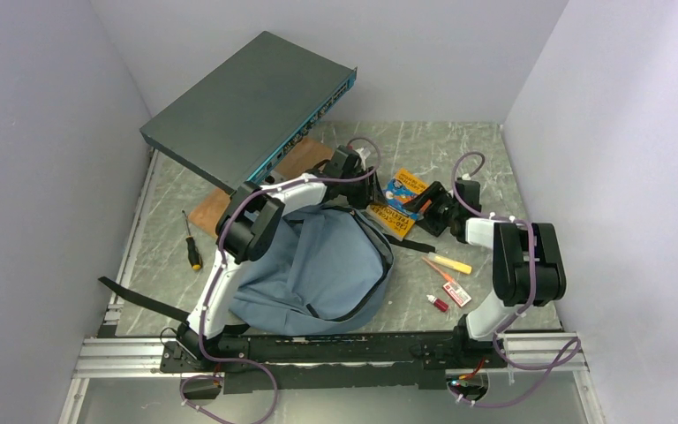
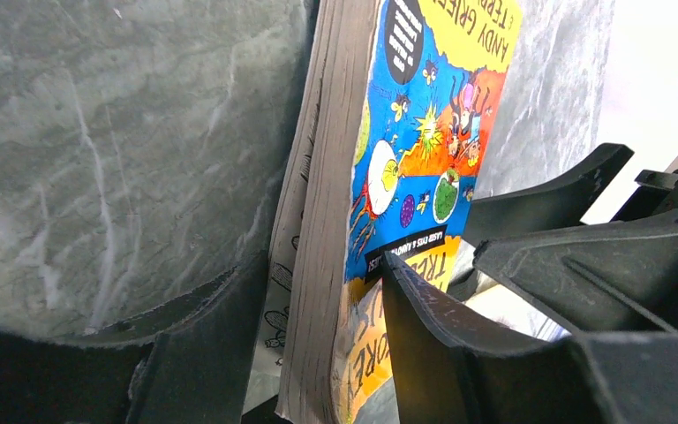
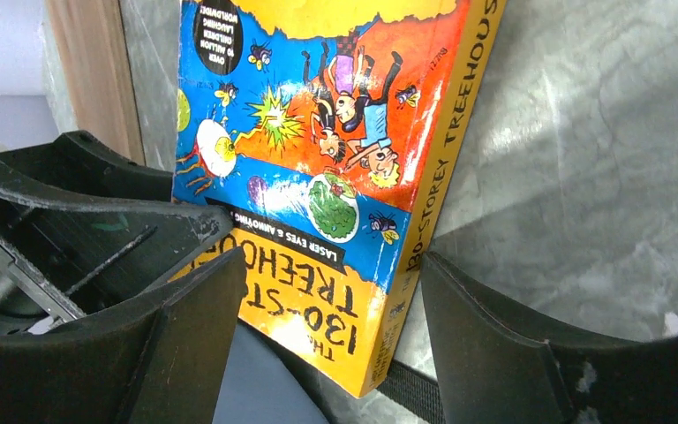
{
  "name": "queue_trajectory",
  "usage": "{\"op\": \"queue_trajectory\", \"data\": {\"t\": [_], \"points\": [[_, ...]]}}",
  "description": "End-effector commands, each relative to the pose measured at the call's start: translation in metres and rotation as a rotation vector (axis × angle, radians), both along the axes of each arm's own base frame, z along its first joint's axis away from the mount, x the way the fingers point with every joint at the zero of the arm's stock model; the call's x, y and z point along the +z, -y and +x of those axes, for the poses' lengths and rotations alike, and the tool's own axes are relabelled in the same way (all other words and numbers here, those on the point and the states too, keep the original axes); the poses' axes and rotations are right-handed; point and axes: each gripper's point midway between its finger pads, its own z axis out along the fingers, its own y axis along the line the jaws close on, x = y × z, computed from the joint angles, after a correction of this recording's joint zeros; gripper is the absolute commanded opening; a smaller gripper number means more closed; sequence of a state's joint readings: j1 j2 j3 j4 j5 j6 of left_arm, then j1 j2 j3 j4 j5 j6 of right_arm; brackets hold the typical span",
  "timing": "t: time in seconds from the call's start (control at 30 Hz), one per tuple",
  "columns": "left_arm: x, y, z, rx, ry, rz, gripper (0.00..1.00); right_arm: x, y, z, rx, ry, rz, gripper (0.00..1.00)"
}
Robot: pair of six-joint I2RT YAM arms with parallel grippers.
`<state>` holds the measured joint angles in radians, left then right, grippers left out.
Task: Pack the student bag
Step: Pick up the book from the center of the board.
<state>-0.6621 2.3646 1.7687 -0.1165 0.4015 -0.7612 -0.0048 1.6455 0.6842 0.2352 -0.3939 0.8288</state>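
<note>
— Bag (image 1: 318,265)?
— Slumped at the table's (image 1: 494,159) near edge, left of centre.
— Left gripper (image 2: 322,265)?
— Part open around the book (image 3: 318,132) just beyond the bag.
— Right gripper (image 3: 327,261)?
— Spread, straddling that book's spine corner.
— Farther out?
— Grey box (image 1: 247,106), tilted at the back.

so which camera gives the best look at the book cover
The right wrist view: the book fills it cover-up, artwork and title legible. The left wrist view catches it at a slant, mostly cover. The top external view shows it small, beyond the student bag.
</note>
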Motion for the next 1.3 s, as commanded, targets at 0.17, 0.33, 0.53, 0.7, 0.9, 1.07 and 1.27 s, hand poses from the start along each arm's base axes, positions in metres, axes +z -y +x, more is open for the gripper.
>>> {"op": "queue_trajectory", "data": {"t": [0.17,0.33,0.53,0.7,0.9,1.07,1.27], "points": [[-0.068,0.005,-0.085,-0.096,-0.287,0.094,0.56,-0.014,-0.027,-0.037,0.041,-0.07,0.105,0.74],[-0.067,0.006,-0.091,-0.105,-0.311,0.06,0.55,0.023,-0.047,-0.026,0.096,0.096,0.274,0.74],[-0.055,0.008,-0.094,-0.131,-0.304,0.037,0.53,0.066,-0.045,-0.015,0.084,0.263,0.393,0.71],[-0.048,0.007,-0.098,-0.152,-0.299,0.027,0.48,0.063,-0.043,-0.011,0.082,0.238,0.355,0.7],[-0.012,0.005,-0.094,-0.167,-0.268,-0.017,0.33,0.023,-0.016,-0.025,0.059,0.123,0.147,0.73],[0.029,0.01,-0.088,-0.152,-0.306,-0.166,0.2,0.004,-0.004,-0.044,0.08,0.028,0.019,0.84],[0.078,0.02,-0.085,-0.159,-0.341,-0.35,0.18,0.006,0.0,-0.062,0.025,-0.015,0.103,0.9]]}}
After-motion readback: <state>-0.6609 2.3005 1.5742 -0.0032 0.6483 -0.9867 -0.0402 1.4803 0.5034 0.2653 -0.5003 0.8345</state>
